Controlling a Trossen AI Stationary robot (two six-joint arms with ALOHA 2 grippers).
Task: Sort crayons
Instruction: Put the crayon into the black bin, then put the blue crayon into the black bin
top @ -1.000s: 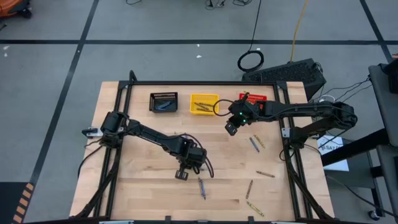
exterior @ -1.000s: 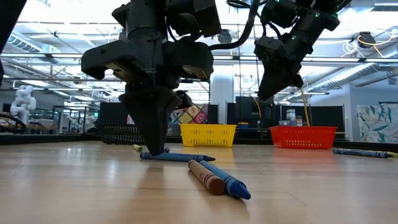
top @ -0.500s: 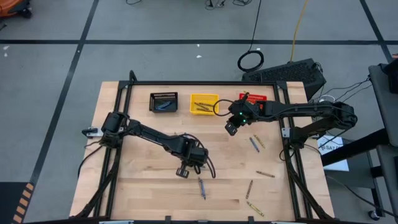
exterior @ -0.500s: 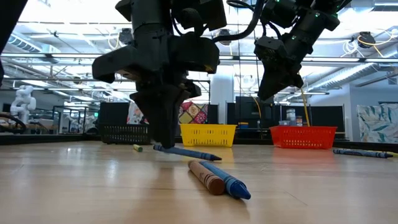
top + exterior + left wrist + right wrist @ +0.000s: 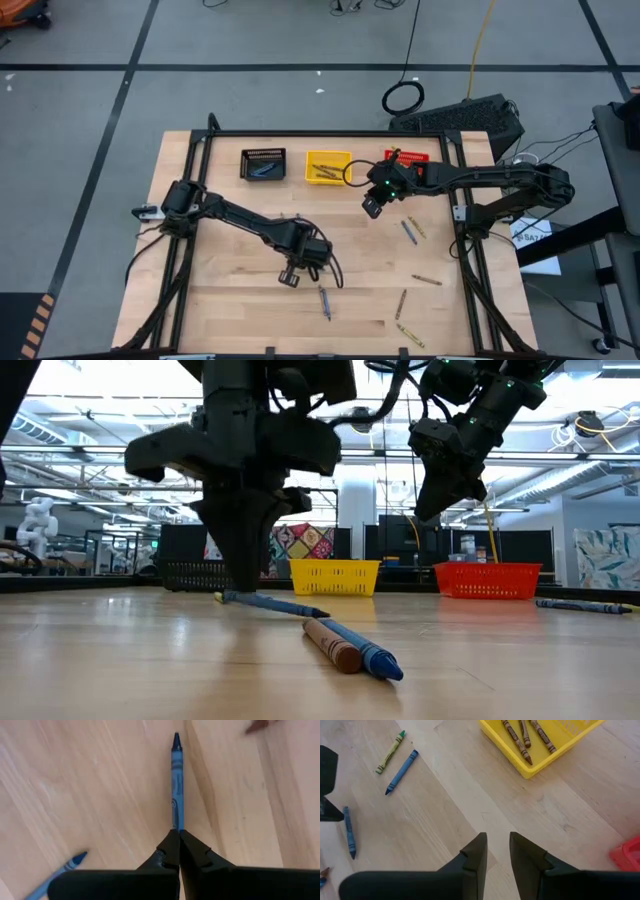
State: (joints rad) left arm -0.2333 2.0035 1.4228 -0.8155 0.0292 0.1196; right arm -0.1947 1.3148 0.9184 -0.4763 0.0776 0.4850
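My left gripper stands low over the middle of the table, shut on a blue crayon, which also shows in the low view. My right gripper hangs open and empty above the table, just near of the yellow bin; its fingers are slightly apart. The yellow bin holds brown crayons. A brown crayon and a blue crayon lie side by side on the table just near of my left gripper. My left gripper pinches the blue crayon's blunt end between its two fingertips, coming from above and pointing down. The crayon runs straight out from the fingers. It is tilted: the held end is a little off the wood, and the pointed end is down at the table.
A black bin and a red bin flank the yellow one along the far edge. Loose crayons lie on the right half. A green crayon and blue ones lie nearer the middle.
My left gripper, shut on the blue crayon's blunt end, has shifted a little toward the table's right and then back toward its left, rising slightly. The crayon has been dragged along with it. Its held end is now raised and its point trails on the wood.
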